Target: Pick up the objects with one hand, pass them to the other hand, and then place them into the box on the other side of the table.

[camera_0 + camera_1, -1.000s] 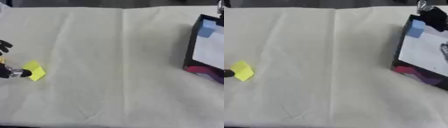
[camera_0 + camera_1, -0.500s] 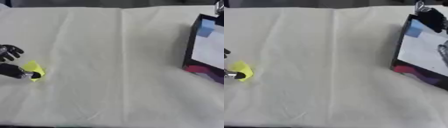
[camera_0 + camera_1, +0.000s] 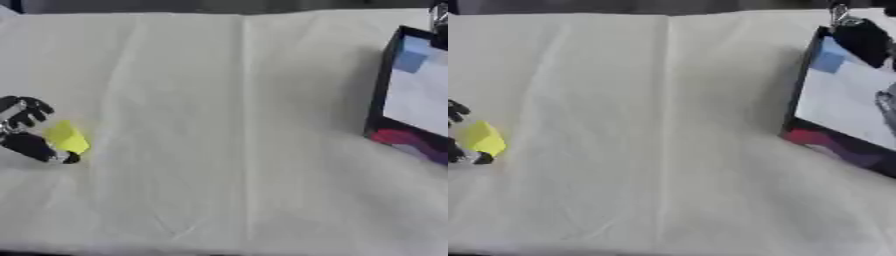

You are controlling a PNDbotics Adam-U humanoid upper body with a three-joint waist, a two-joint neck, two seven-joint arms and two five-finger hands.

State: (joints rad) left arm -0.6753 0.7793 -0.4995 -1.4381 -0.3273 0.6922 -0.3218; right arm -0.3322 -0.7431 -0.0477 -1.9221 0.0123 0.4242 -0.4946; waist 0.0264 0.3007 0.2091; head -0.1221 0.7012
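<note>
In the left eye view, the left hand (image 3: 26, 131) sits at nine o'clock on the cream tablecloth (image 3: 227, 125), its fingers and thumb open beside a small yellow block (image 3: 66, 137). The block lies where it did a second ago, and the hand now reaches further into the picture from the left edge. The block is still on the cloth. The box (image 3: 411, 100) stands at three o'clock, dark-walled, with a pale floor, a blue patch in its far corner and a red and purple band along its near side; it has not shifted.

In the right eye view, only the dark fingertips of the left hand show at nine o'clock, above and below the yellow block. A black shape at two o'clock over the box's far corner, with a small silver part above it, is the right hand (image 3: 861, 40); how far open its fingers are cannot be told. It hangs where it did a second ago.
</note>
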